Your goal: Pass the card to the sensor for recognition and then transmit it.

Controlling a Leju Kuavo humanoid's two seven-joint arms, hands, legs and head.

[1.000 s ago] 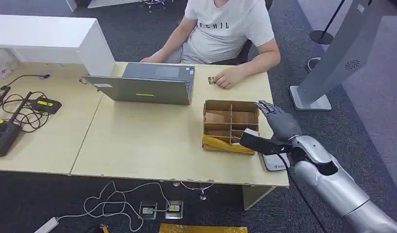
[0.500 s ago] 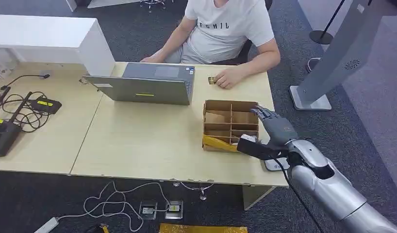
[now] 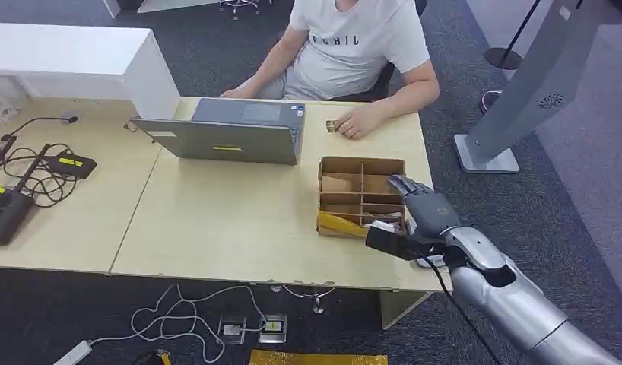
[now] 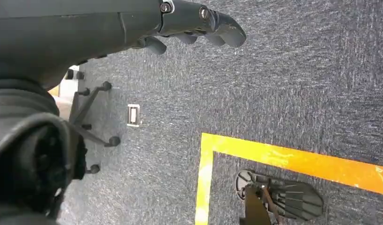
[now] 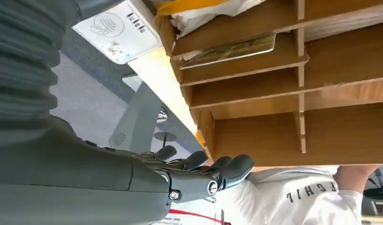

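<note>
Right hand (image 3: 423, 207) over divided box (image 3: 360, 192) — seemingly empty

Brown cardboard divider box (image 3: 361, 186) on pale wood table (image 3: 217, 220), w/ yellow wrap (image 3: 342, 223) in near compartment. Grey laptop (image 3: 228, 141) (yellow-green sticker on lid), person's white tee (image 3: 361, 38) w/ dark lettering. Carpet (image 4: 274, 93) dk grey, speckled, w/ yellow tape line (image 4: 292, 159).
</note>
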